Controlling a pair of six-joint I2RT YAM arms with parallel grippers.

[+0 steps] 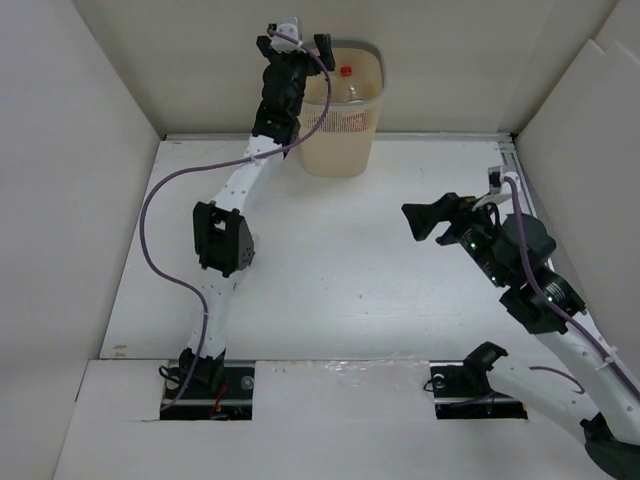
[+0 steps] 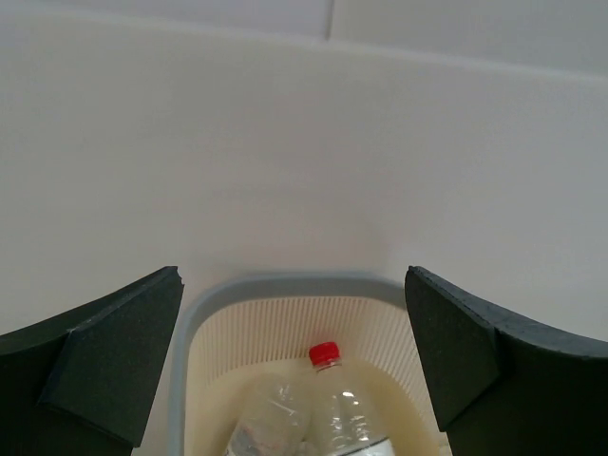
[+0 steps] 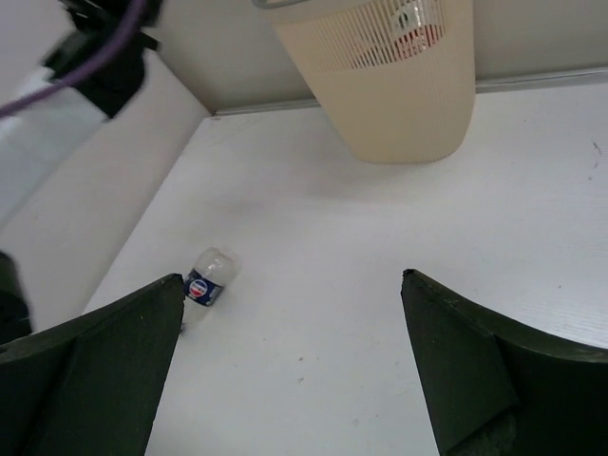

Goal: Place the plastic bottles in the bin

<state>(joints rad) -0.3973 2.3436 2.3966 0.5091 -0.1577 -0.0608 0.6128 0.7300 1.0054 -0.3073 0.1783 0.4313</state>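
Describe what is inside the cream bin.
Inside the bin lie a clear bottle with a red cap and a second clear bottle beside it. Anything deeper is hidden by them and the walls.

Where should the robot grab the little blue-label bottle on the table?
Probably around its blue-labelled middle, from above, with the open right tool. The bottle is slim, with bare table all round it, so the tool should fit across it.

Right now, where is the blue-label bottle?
In the right wrist view, the blue-label bottle sits on the table by the left wall, apart from the bin.
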